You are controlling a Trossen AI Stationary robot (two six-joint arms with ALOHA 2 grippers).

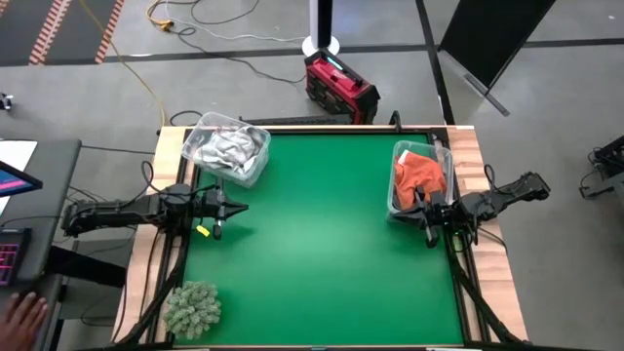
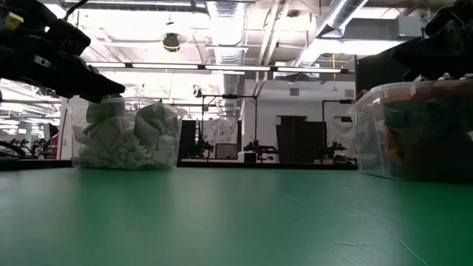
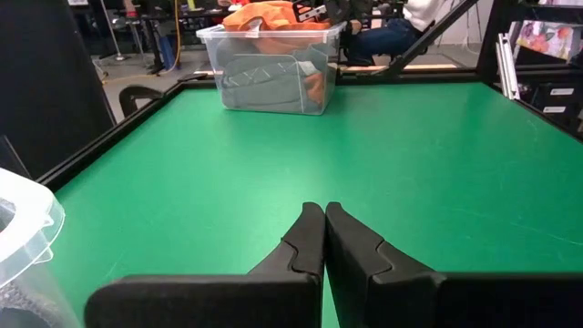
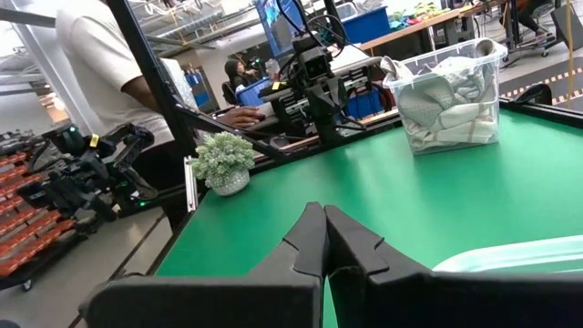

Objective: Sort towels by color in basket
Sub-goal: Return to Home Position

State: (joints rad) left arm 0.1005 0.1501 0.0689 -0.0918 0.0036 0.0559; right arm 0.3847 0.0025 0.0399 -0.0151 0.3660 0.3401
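- We find the left gripper [image 1: 234, 207] over the green counter [image 1: 322, 253], near its left edge. Its jaws are pressed together and hold nothing.
- We find the right gripper [image 1: 426, 211] near the counter's right edge, close beside the rim of the right bin [image 1: 395, 185]. Its jaws are also pressed together and empty.
- The towels lie in the bins on the counter. White and light grey towels [image 1: 226, 148] fill the left bin [image 1: 255, 175] at a left-hand corner. Rust-orange towels [image 1: 421, 174] lie over a darker grey towel [image 3: 273, 82] in the right bin.
- Risk 1: the right jaws sit close to the bin wall. In our judgement, a retreat that swings toward the bin could catch the rim and shove or tip it.
- Risk 2: the orange towels mound above the rim, so a knock could spill one onto the counter.
- Risk 3: we rate the left arm's risk lower, as its jaws stand apart from the left bin.
- Count: two arms, two grippers, two transparent bins, and one fuzzy green clump [image 1: 192, 307] at the counter's other left-hand corner. The towels are bunched, so we cannot count them per bin. We see none outside the bins.
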